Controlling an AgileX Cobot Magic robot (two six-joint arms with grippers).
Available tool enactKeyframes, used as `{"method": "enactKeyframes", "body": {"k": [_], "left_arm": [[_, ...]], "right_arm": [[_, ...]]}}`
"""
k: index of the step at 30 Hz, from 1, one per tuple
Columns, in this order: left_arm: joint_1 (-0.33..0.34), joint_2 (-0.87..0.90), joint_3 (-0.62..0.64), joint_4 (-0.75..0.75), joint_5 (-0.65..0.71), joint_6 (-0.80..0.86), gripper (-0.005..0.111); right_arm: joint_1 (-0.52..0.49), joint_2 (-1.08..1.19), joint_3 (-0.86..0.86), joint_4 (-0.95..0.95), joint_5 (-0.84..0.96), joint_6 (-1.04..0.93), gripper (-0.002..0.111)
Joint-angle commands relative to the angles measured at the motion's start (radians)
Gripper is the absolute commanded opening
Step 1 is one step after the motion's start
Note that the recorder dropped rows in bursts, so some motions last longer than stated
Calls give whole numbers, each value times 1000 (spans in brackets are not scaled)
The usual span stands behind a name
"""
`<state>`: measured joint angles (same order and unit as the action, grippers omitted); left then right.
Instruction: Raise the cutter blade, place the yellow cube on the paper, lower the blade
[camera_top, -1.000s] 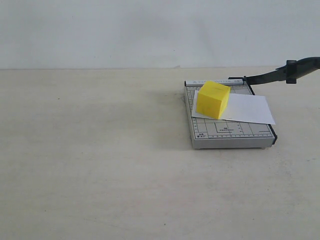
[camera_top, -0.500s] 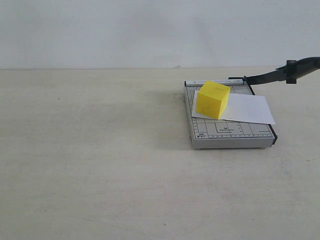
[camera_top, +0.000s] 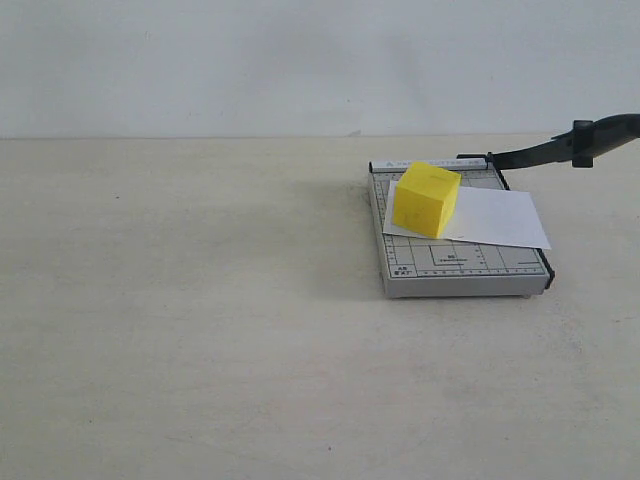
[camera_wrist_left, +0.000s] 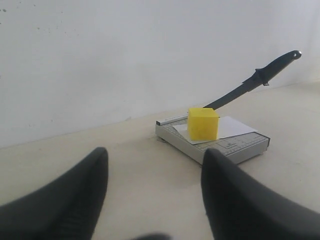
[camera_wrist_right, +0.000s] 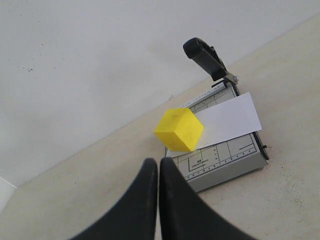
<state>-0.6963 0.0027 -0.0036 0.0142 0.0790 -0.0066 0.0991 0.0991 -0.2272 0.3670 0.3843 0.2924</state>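
Exterior view: beige table (camera_top: 200, 350) meets white wall (camera_top: 300, 60).

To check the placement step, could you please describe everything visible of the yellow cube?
The bright yellow, matte solid cube has plain faces and crisp edges. It sits flat, turned slightly, on the exterior view's left end of the thin white rectangular paper sheet, over the grey gridded metal cutter base. Nothing else touches it; the raised long black blade lever stands clear.
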Motion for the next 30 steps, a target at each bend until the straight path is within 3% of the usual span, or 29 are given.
{"method": "enactKeyframes", "body": {"k": [1, 4, 6, 10, 15, 19, 23, 30], "left_arm": [[1, -3, 4, -6, -4, 7, 53], [1, -3, 4, -6, -4, 7, 53], [46, -3, 4, -6, -4, 7, 53], [235, -3, 4, -6, -4, 7, 53], [531, -3, 4, -6, -4, 7, 53], [711, -3, 4, -6, -4, 7, 53], [774, -3, 4, -6, -4, 7, 53], [785, -3, 4, -6, -4, 7, 53]], "right_arm": [[1, -7, 0, -8, -7, -8, 1], [1, -7, 0, -8, -7, -8, 1], [1, -7, 0, -8, -7, -8, 1], [1, -7, 0, -8, -7, -5, 1], [1, -7, 0, -8, -7, -7, 1], [1, -7, 0, -8, -18, -7, 1], [1, -7, 0, -8, -8, -7, 1], [1, -7, 0, 8, -3, -12, 1]]}}
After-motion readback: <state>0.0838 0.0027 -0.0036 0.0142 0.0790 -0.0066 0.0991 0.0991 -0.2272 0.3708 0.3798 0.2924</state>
